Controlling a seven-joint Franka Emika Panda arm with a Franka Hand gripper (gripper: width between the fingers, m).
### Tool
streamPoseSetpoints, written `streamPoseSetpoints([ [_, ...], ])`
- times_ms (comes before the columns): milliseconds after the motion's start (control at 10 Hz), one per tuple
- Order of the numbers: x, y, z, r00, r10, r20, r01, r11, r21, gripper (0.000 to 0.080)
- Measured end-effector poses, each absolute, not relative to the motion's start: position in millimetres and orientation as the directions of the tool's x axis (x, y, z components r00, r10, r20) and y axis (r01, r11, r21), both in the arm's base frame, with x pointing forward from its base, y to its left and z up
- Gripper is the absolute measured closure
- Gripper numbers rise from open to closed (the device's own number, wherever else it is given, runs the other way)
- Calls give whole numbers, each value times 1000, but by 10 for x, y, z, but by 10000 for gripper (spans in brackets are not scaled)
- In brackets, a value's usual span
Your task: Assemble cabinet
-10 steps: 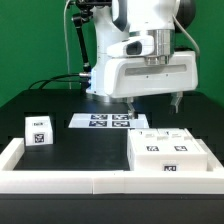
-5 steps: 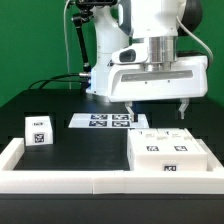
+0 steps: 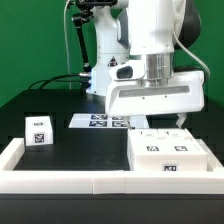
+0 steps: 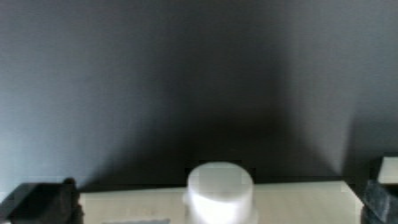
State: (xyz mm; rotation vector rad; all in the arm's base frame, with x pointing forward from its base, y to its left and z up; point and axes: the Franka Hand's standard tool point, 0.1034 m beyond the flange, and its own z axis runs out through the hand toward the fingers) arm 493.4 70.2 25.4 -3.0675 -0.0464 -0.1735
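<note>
The wrist view was blurred, and a white rounded thing was cut off at the edge (its kind unclear). The tool hid part of the marker board.

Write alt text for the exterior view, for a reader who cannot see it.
A white robot arm's open hand hangs low over the far edge of a large white cabinet bearing square tags, on a black table. Toward the exterior view's left lie a flat marker board and a small white cube with one tag.
</note>
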Motion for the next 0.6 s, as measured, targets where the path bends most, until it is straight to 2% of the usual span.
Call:
streamPoseSetpoints([
  [200, 4923, 709, 111, 992, 27, 123, 36, -997, -71, 2],
  [500, 5023, 657, 57, 986, 62, 158, 73, -995, -66, 2],
  [600, 5028, 654, 52, 985, 66, 159, 77, -995, -65, 125],
])
